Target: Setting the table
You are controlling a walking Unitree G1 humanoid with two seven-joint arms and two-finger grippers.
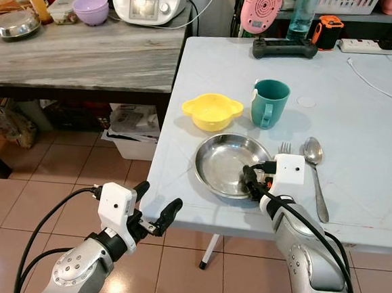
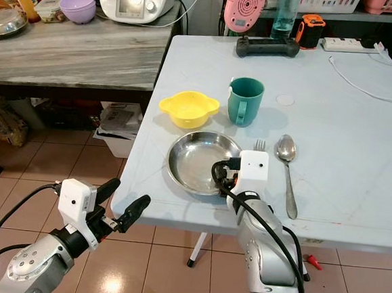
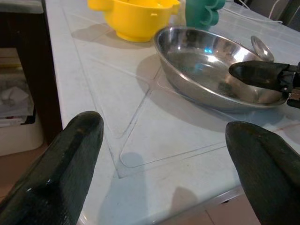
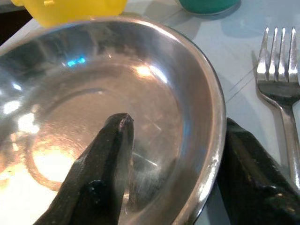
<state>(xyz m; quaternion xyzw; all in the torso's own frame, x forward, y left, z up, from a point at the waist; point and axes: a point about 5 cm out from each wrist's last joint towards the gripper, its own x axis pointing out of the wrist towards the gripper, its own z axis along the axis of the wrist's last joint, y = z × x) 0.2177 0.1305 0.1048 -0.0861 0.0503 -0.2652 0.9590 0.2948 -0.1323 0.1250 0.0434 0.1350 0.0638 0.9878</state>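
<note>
A steel plate (image 1: 228, 164) lies near the front edge of the pale blue table (image 1: 360, 132). My right gripper (image 1: 253, 181) is open astride the plate's near right rim, with one finger (image 4: 105, 159) inside the plate and the other (image 4: 248, 164) outside it. A fork (image 1: 284, 148) and a spoon (image 1: 314, 166) lie just right of the plate. Behind it stand a yellow bowl (image 1: 212, 111) and a teal mug (image 1: 270, 103). My left gripper (image 1: 158, 196) is open and empty, just off the table's front left edge, pointing at the plate (image 3: 211, 70).
A marble-patterned counter (image 1: 88, 53) stands left of the table, carrying a purple bowl (image 1: 90, 8) and a white appliance (image 1: 146, 0). A black controller (image 1: 284, 48), a power strip (image 1: 367, 46) and a white cable (image 1: 377, 83) sit at the table's back. A white bin (image 1: 132, 131) is under the counter.
</note>
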